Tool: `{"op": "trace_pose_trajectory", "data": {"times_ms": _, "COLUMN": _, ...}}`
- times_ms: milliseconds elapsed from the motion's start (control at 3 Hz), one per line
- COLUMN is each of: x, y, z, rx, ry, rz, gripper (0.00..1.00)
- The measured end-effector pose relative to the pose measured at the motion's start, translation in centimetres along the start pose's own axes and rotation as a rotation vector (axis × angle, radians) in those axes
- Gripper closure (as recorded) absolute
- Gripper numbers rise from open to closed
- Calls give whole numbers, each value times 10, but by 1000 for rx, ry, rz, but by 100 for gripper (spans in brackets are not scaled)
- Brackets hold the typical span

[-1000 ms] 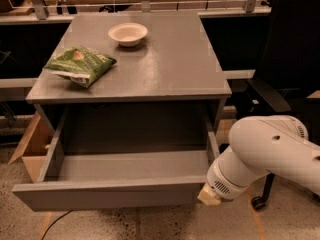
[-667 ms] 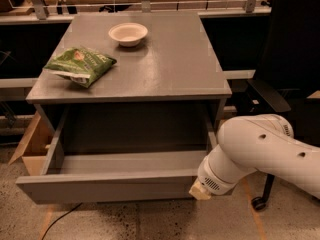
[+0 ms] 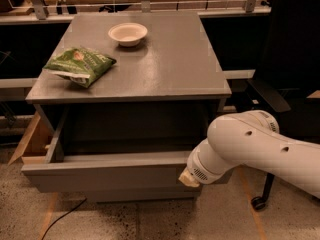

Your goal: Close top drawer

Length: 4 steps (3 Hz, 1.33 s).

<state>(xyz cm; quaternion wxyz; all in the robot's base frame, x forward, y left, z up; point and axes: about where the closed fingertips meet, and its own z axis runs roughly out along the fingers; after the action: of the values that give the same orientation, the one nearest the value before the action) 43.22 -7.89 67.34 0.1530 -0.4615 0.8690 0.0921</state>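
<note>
The top drawer (image 3: 105, 176) of the grey cabinet stands pulled out, its flat handle-less front facing me and its grey box inside showing, with nothing visible in it. My white arm reaches in from the right. The gripper (image 3: 189, 179) is at the right end of the drawer front, mostly hidden behind the arm's wrist; only a cream tip shows against the front. The lower drawer front is mostly hidden below the open drawer.
On the cabinet top (image 3: 165, 69) sit a white bowl (image 3: 128, 33) at the back and a green snack bag (image 3: 80, 65) at the left. A black office chair (image 3: 285, 84) stands right of the cabinet. A cardboard box (image 3: 31, 146) sits at the left, a cable on the floor.
The drawer front has moved back toward the cabinet, so less of the box inside shows. My arm has moved left and forward along with it.
</note>
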Motion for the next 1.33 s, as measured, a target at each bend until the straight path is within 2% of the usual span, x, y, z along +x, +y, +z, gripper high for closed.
{"op": "trace_pose_trajectory", "data": {"times_ms": 333, "x": 0, "y": 0, "z": 1, "rx": -2, "ry": -2, "rz": 0, "gripper": 100}}
{"op": "trace_pose_trajectory", "data": {"times_ms": 667, "x": -11, "y": -7, "z": 12, "rx": -3, "ry": -47, "rz": -3, "gripper": 100}}
{"op": "trace_pose_trajectory", "data": {"times_ms": 1000, "x": -11, "y": -7, "z": 11, "rx": -3, "ry": -49, "rz": -3, "gripper": 100}}
{"op": "trace_pose_trajectory", "data": {"times_ms": 1333, "x": -26, "y": -18, "z": 17, "rx": 29, "ry": -119, "rz": 29, "gripper": 100}}
